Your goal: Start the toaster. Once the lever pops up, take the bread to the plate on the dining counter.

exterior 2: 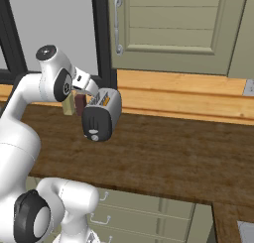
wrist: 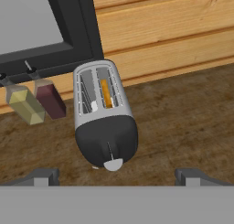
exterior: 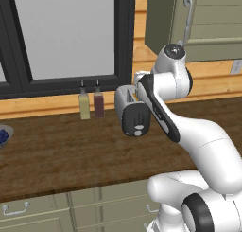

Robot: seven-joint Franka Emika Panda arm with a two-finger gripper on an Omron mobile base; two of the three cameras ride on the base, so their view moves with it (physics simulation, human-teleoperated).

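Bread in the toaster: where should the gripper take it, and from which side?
Grip the bread by its top edge, coming straight down from above the toaster. It stands on edge, sunk in one narrow slot, so its flat faces are walled in. The open gripper probably has to line up across the slot.

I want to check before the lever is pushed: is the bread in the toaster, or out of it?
In. In the hand view the bread stands on edge inside one slot of the toaster.

Toaster point(wrist: 106, 122) with bread point(wrist: 106, 93) in slot, beside two bottles point(wrist: 36, 101).
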